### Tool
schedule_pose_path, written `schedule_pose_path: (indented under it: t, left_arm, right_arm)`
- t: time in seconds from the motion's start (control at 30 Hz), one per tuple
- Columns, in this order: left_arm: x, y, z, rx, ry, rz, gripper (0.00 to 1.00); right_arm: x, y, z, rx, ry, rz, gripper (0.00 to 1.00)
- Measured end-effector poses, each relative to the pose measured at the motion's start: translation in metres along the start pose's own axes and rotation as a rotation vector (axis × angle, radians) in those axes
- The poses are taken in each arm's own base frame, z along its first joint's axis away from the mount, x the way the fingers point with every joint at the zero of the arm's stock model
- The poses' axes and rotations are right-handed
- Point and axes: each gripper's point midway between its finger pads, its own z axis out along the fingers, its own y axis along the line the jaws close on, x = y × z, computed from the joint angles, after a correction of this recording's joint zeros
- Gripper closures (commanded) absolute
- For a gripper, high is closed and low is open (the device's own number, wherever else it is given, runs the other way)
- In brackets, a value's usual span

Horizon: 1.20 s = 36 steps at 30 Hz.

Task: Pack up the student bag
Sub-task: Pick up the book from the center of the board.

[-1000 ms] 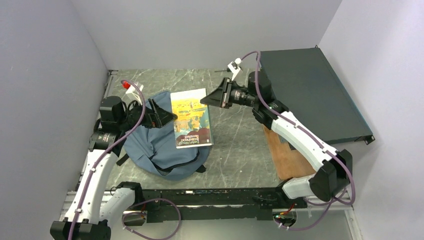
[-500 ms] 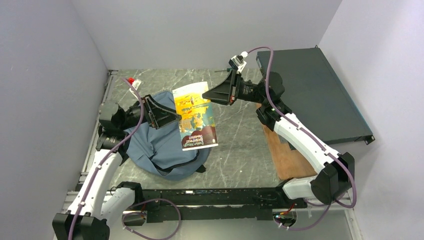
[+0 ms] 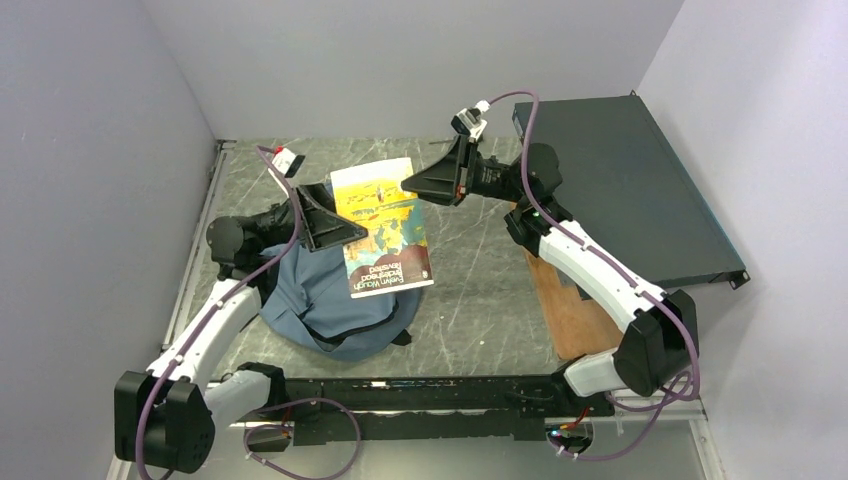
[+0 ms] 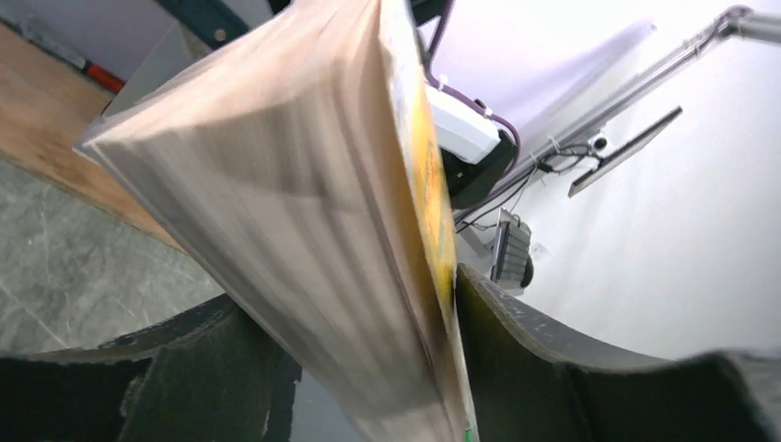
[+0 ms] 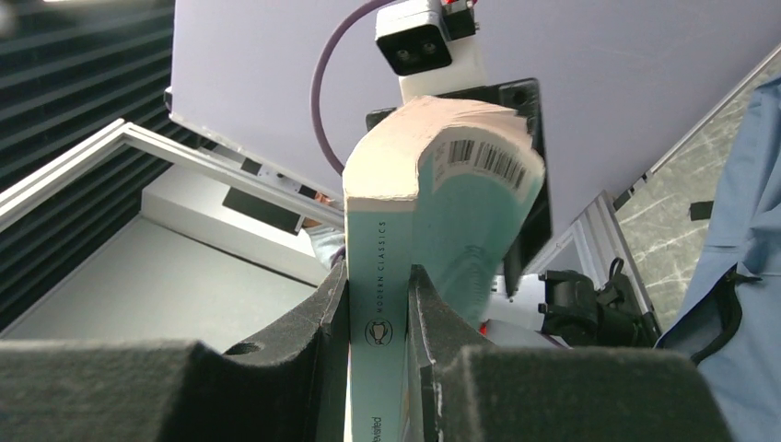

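Observation:
The student bag [image 3: 318, 300] is a grey-blue backpack lying on the table at front left; its blue fabric also shows at the right edge of the right wrist view [image 5: 748, 230]. A paperback book [image 3: 383, 225] with a yellow and teal cover is held in the air over the bag's right side. My left gripper [image 3: 338, 228] is closing on the book's left edge; the left wrist view shows the page block [image 4: 304, 230] between the jaws. My right gripper [image 3: 418, 186] is shut on the book's far right corner, clamping the teal spine [image 5: 379, 304].
A flat dark grey metal box [image 3: 620, 190] lies at back right. A wooden board [image 3: 575, 310] lies by the right arm. Grey walls close in the left, back and right. The marble table [image 3: 480, 290] lies between bag and board.
Both arms have lifted and turned the book over the bag. The left wrist has swung up and to the right. The right gripper has moved back and up a little.

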Motion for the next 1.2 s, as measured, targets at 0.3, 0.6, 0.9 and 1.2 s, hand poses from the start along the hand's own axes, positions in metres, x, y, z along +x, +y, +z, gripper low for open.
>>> schedule_pose_path:
  t: [0.3, 0.6, 0.9, 1.2]
  left_arm:
    - [0.003, -0.014, 0.000, 0.027, 0.012, -0.025, 0.94]
    - [-0.014, -0.017, 0.000, -0.024, -0.125, -0.101, 1.00]
    - [-0.034, -0.010, -0.008, -0.149, -0.319, -0.147, 1.00]
    - [-0.051, -0.011, -0.021, -0.223, -0.485, -0.162, 1.00]
  right_arm:
    - [0.001, -0.001, -0.003, -0.022, 0.009, -0.047, 0.77]
    - [0.015, -0.014, 0.001, 0.029, -0.070, -0.068, 0.10]
    - [0.060, -0.026, 0.010, 0.038, -0.183, -0.025, 0.22]
    - [0.045, -0.009, 0.016, -0.047, -0.400, -0.019, 0.13]
